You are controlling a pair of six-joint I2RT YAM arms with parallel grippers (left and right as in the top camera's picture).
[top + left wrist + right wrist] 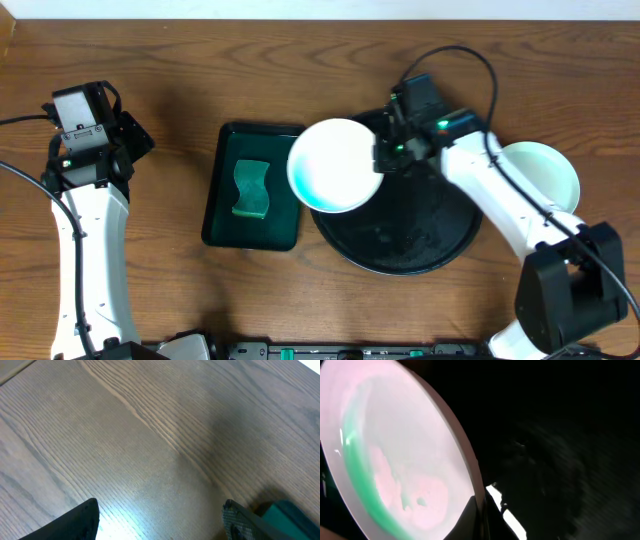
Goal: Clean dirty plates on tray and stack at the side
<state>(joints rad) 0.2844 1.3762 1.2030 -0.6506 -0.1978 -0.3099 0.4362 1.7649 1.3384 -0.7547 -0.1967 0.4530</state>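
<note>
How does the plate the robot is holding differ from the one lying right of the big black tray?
The held plate is pinched at its rim by the right end effector, over the black tray's left edge; the other plate lies untouched on the table. The held plate shows a green tint up close; the other plate looks clean, though the arm hides part. Both are round, shallow and pale.

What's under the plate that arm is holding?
The plate covers the left rim of the black tray and a corner of the sponge tray; whatever lies directly beneath is hidden.
</note>
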